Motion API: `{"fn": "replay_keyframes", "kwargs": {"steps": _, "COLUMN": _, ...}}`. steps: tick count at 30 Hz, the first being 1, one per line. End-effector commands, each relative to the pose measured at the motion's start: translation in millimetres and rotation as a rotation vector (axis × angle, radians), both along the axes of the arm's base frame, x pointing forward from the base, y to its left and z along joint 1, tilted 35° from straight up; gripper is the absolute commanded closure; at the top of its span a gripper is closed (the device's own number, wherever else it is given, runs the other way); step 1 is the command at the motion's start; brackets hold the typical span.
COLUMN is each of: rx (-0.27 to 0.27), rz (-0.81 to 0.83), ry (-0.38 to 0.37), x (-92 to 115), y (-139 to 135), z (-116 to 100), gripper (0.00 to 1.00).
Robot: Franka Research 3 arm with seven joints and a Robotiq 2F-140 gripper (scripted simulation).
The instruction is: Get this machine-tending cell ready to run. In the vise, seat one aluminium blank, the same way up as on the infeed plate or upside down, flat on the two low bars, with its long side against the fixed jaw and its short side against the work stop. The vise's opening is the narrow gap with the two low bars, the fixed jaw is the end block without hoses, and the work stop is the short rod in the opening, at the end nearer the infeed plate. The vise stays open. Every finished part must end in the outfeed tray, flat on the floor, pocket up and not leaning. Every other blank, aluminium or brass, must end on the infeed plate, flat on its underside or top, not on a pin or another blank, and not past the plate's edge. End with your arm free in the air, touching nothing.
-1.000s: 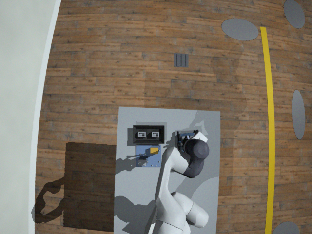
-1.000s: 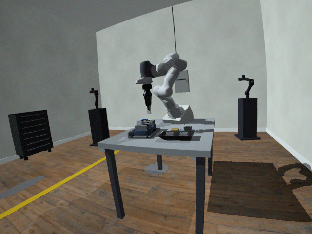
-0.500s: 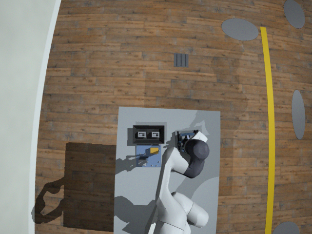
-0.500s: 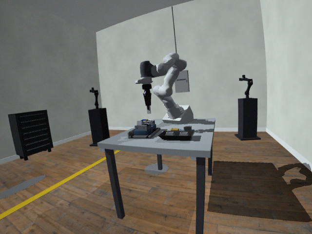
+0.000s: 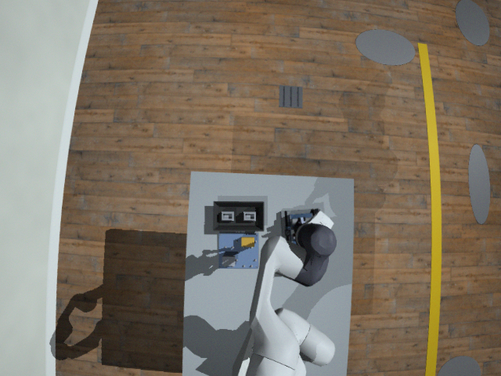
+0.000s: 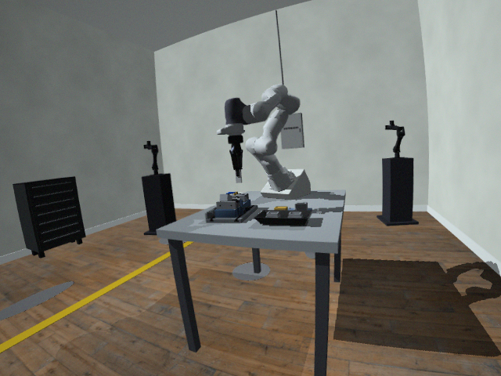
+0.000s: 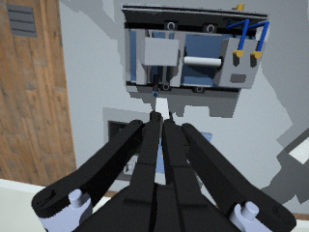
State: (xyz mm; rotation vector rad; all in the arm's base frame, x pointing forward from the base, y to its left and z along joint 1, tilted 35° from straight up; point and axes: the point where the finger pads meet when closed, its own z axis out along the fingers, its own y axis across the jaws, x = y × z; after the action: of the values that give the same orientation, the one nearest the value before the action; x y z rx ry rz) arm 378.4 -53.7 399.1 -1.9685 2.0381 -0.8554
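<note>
My gripper [image 7: 160,106] is shut on a light grey blank. It hangs high above the vise [image 6: 231,205]. In the wrist view the vise [image 7: 193,50] lies ahead of the fingertips. A grey block [image 7: 161,51] is at its left end, and the end block with blue hoses [image 7: 238,65] is at its right. A white rod [image 7: 203,61] runs between them. In the top view my arm covers most of the vise. The dark outfeed tray [image 5: 239,216] holds two finished parts, pocket up. The blue infeed plate [image 5: 239,251] carries a brass blank [image 5: 247,241]. A grey piece [image 5: 229,261] lies in shadow on the plate.
The tray and plate sit side by side next to the vise on the grey table [image 6: 258,233]. My arm's base [image 6: 287,184] stands at the table's far end. Black pedestals [image 6: 158,202] and a cabinet [image 6: 48,214] stand on the floor, away from the table.
</note>
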Motion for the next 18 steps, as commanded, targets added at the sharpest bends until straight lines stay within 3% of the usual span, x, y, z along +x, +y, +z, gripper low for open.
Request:
{"fn": "replay_keyframes", "kwargs": {"steps": 1, "rx": 0.076, "rz": -0.123, "ry": -0.036, "x": -0.5, "y": -7.6, "z": 1.2, "gripper": 1.00}}
{"fn": "replay_keyframes", "kwargs": {"steps": 18, "rx": 0.270, "rz": -0.439, "ry": -0.136, "x": -0.6, "y": -25.5, "z": 6.5, "gripper": 1.00}}
